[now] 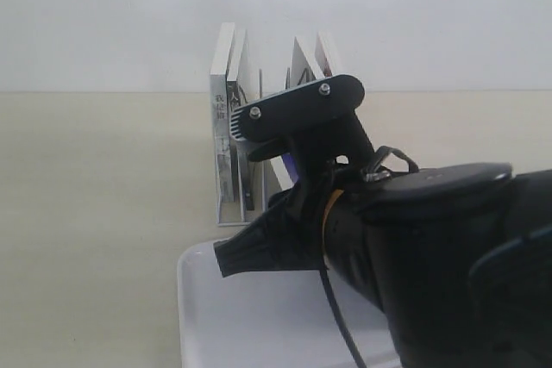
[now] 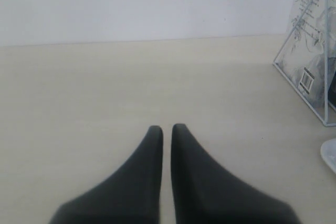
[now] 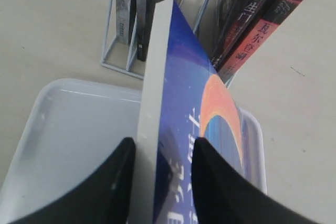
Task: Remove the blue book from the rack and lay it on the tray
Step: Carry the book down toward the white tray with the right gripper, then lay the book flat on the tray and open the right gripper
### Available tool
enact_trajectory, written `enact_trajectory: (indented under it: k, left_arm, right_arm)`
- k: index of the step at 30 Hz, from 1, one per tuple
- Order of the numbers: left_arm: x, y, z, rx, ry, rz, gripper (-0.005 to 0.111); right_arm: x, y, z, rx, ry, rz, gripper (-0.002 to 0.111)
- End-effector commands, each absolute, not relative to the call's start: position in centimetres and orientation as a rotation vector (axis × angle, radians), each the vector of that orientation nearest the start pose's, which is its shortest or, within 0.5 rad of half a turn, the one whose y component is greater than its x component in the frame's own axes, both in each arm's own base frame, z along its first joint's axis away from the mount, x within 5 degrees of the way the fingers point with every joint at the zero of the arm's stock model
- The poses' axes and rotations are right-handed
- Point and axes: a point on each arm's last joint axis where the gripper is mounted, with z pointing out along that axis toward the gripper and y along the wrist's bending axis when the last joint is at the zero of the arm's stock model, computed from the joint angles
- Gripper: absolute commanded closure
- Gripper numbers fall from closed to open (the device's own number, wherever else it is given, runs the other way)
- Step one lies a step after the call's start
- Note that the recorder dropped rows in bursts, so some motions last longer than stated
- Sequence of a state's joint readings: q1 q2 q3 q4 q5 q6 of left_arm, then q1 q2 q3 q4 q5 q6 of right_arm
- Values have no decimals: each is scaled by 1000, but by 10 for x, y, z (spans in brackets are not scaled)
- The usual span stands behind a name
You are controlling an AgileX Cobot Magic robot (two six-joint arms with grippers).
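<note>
On the left, the black left gripper (image 2: 167,128) hangs over the bare pale beige tabletop (image 2: 105,87), its two tapered fingers pressed almost together with only a thin slit between them and nothing in it. The small white wire rack (image 2: 302,85) stands off to its side. A pair of dark-spined books (image 3: 140,14) stand upright in the rack's left slots. Next to the right comes the deep blue paperback with the orange-red crescent on its cover (image 3: 184,103) - the black right gripper (image 3: 164,145) pinches it, one finger on the cover and one on the far side, white page edge up. The book is above the shallow white plastic tray (image 3: 63,129), which lies just in front of the rack; its far end reaches the rack's wires. Rightmost, red-and-black-spined books (image 3: 262,19) lean in the rack.
</note>
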State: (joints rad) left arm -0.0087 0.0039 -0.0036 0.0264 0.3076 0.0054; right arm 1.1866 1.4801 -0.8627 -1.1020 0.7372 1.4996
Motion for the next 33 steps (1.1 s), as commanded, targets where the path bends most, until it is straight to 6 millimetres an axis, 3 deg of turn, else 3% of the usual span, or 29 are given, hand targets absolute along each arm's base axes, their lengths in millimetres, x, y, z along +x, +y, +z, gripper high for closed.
enact_trajectory:
  k: [1,19,33]
  left_arm:
    - [54,0,186,29,1788,18,102]
    - [54,0,186,29,1788,18,102]
    - [54,0,186,29,1788,18,102]
  right_arm:
    - [157,242,242,-478,2207,79,72]
    - [157,253,247,-526,2130,215,72]
    - [157,248,255,-487,2118,214,72]
